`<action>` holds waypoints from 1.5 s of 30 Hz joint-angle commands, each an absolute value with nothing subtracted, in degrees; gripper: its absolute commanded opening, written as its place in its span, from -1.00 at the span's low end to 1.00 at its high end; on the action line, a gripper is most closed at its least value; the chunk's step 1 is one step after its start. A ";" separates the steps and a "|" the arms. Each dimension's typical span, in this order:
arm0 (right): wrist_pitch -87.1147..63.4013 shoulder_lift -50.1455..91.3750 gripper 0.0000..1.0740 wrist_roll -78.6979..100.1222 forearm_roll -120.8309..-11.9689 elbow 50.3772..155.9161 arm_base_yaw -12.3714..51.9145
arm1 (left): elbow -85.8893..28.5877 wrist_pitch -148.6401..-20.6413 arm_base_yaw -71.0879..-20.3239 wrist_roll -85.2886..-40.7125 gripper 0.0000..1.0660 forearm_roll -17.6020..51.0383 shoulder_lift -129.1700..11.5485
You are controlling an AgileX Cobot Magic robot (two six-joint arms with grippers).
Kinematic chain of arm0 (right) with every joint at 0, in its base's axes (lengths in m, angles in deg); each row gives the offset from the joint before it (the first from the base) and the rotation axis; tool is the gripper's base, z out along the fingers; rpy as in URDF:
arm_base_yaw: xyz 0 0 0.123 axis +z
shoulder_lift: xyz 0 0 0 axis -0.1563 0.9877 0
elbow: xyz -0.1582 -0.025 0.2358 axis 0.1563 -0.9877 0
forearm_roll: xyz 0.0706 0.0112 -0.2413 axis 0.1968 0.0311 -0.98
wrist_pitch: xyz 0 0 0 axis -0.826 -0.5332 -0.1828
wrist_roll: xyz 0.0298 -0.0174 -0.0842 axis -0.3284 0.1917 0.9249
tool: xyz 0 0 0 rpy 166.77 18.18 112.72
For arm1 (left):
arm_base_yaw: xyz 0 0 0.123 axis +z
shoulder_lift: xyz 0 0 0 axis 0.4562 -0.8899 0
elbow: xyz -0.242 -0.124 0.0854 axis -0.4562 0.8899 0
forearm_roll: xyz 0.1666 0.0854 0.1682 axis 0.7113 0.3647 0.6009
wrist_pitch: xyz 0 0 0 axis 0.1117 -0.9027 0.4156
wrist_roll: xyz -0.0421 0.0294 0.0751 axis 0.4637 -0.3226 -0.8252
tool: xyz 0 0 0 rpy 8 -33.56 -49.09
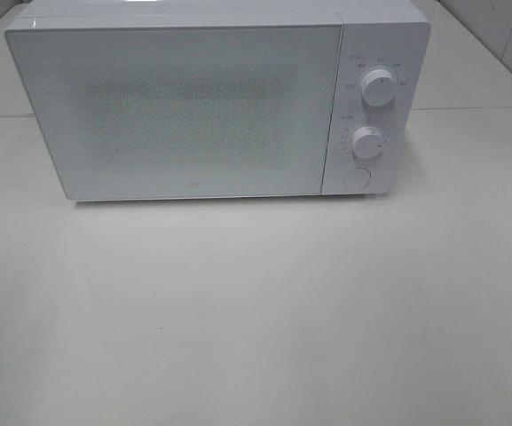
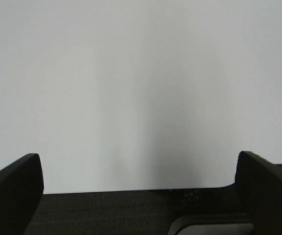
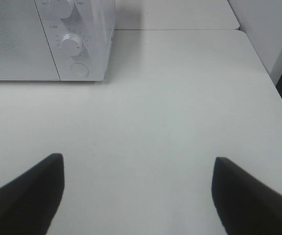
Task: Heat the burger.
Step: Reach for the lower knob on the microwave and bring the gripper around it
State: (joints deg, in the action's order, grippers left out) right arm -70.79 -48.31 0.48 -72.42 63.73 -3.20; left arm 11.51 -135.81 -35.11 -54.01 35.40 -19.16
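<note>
Looking down from the high camera, I see a white microwave [image 1: 202,106] at the back of a pale table [image 1: 256,311], its door [image 1: 176,111] closed. Two knobs [image 1: 378,87] and a round button [image 1: 356,177] line its right panel. My left gripper [image 2: 137,157] faces a plain white surface, fingers spread wide with nothing between them. My right gripper [image 3: 138,159] hangs over the table near the microwave's knob side, fingers also spread and empty. I cannot tell where the burger is; no view shows it.
</note>
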 commanded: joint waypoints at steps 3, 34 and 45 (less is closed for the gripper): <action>-70.27 -49.97 0.37 0.89 -72.36 63.67 -3.66 | 11.86 -134.95 -35.05 -54.01 0.89 35.57 -11.66; -70.27 -49.92 0.37 0.89 -72.36 63.67 -3.66 | 11.86 -134.95 -31.21 -53.95 0.89 34.08 11.20; -70.27 -49.92 0.37 0.89 -72.36 63.67 -3.66 | 11.86 -134.95 -31.21 -53.95 0.89 34.08 10.80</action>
